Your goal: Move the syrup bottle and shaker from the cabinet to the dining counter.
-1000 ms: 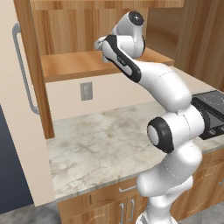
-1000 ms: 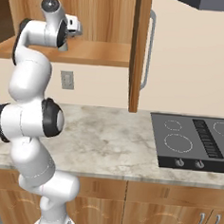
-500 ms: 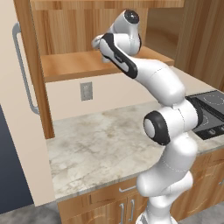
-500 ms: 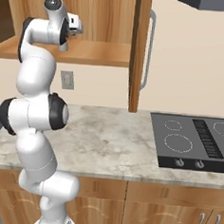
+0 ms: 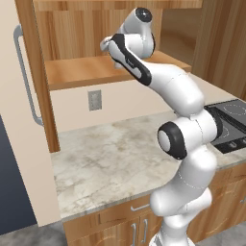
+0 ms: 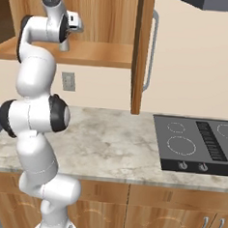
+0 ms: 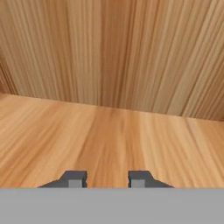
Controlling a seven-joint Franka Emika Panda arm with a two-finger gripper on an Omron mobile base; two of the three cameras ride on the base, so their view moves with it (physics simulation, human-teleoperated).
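The cabinet hangs open on the wall, and my arm reaches up onto its wood shelf. No shaker can be seen on the shelf; the pale shape below my forearm is my gripper. In the hand view the gripper has its dark fingertips drawn close together, facing bare shelf and the cabinet's back wall; the shaker itself is not seen there. The syrup bottle and the dining counter are out of view.
The open cabinet door with its silver bar handle hangs right of my hand; the other door stands at the left. Below lie the marble worktop, a wall outlet and a black cooktop.
The arm's shoulder and elbow have shifted slightly. The hand has stayed at the same spot on the cabinet shelf.
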